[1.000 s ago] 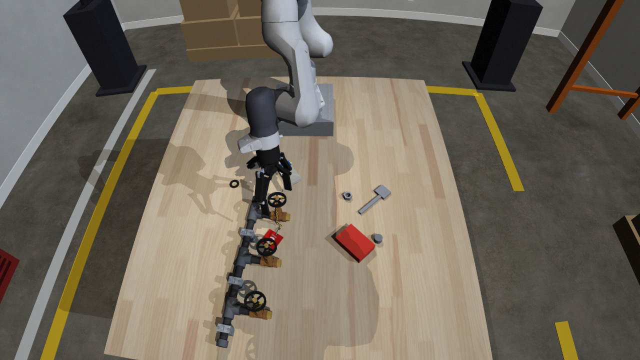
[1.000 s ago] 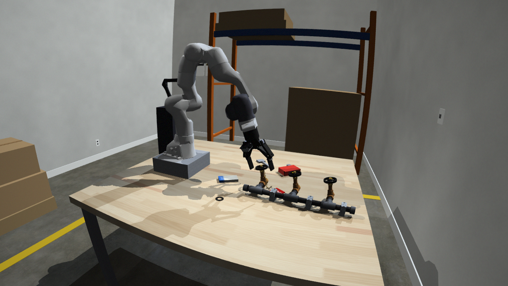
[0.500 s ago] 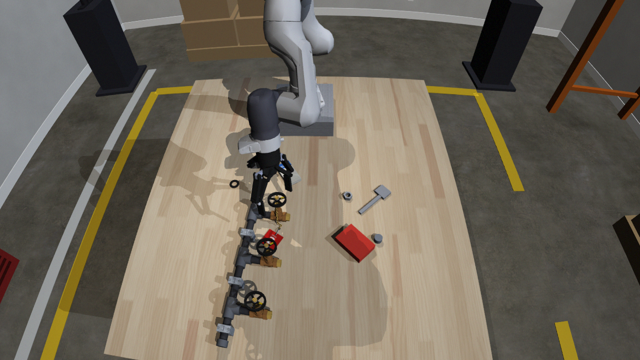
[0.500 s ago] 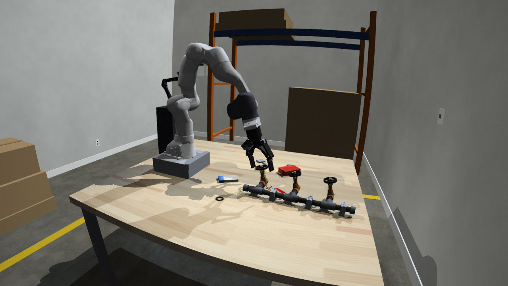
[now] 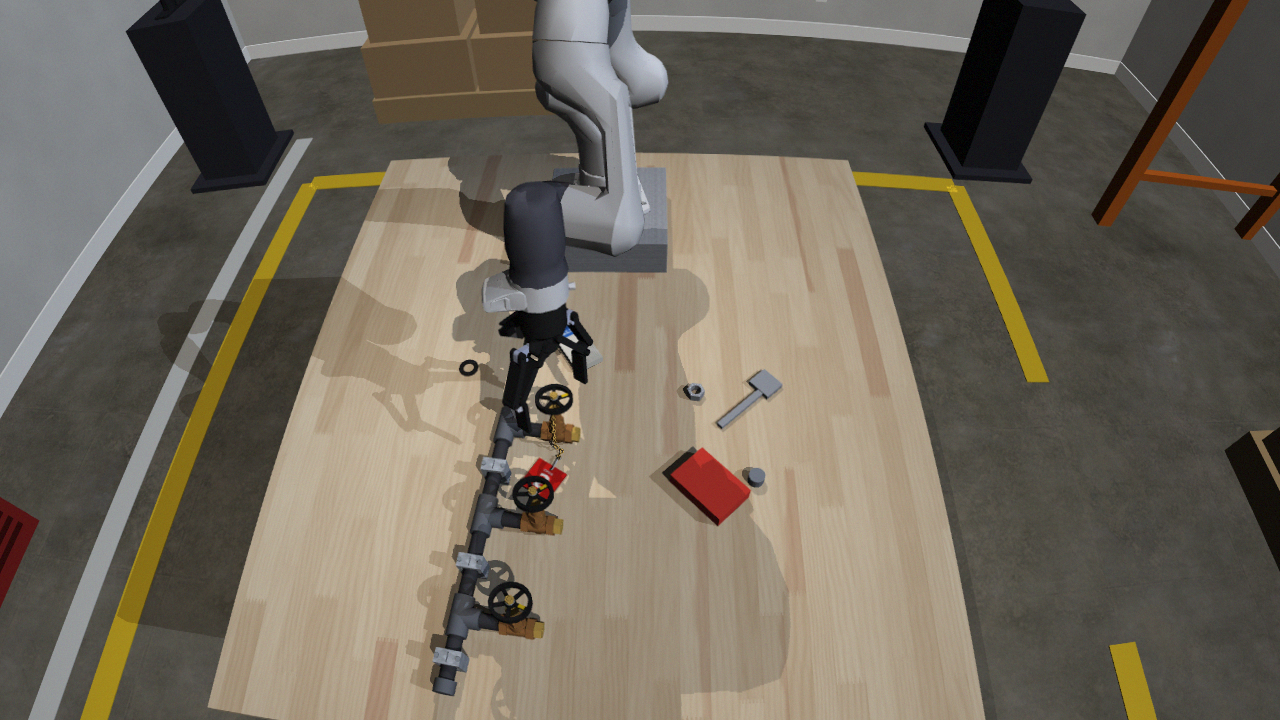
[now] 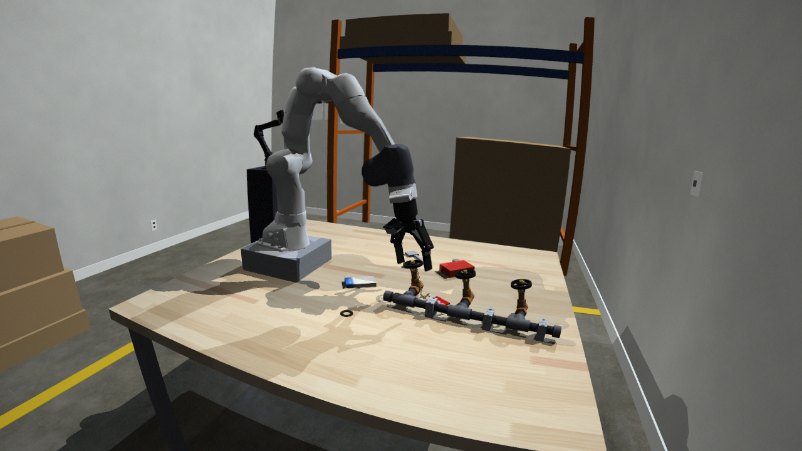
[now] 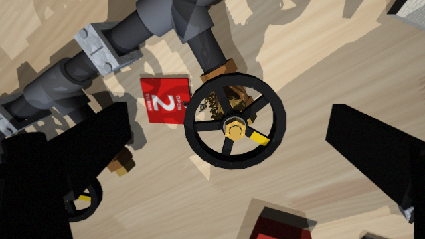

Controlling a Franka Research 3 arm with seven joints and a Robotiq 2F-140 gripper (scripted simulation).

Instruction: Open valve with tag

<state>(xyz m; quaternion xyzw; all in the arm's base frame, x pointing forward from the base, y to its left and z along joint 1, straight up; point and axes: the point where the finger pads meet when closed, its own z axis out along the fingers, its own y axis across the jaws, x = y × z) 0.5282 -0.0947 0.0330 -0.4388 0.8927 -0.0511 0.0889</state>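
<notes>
A dark pipe lies on the wooden table and carries three valves with black handwheels. The valve nearest the robot base has a handwheel with a yellow mark on one spoke. A chain links it to a red tag that reads "OPEN 2 TURNS". My gripper is open, its fingers on either side of this wheel and apart from it. The middle valve and the far valve stand further along the pipe.
A red block, a grey hammer, a nut and a grey cap lie right of the pipe. A black ring and a blue-and-white box lie near the gripper.
</notes>
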